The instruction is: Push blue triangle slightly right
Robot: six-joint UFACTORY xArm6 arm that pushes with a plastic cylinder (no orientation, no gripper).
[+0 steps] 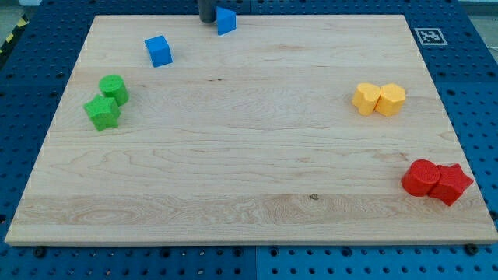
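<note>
Set for the push: my tip [208, 19] touching blue triangle [226, 20] on its left. No hand, nothing held. Next: short nudge rightward.

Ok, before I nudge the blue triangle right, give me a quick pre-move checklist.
1. My tip on the blue triangle's left side in the view: ok.
2. Tip touching the triangle: cannot tell; they look adjacent.
3. Path to the view's right free of blocks: ok.
4. Triangle near the board's top edge, push must stay level: not ok, little margin.
5. Blue cube out of the way, lower left: ok.
</note>
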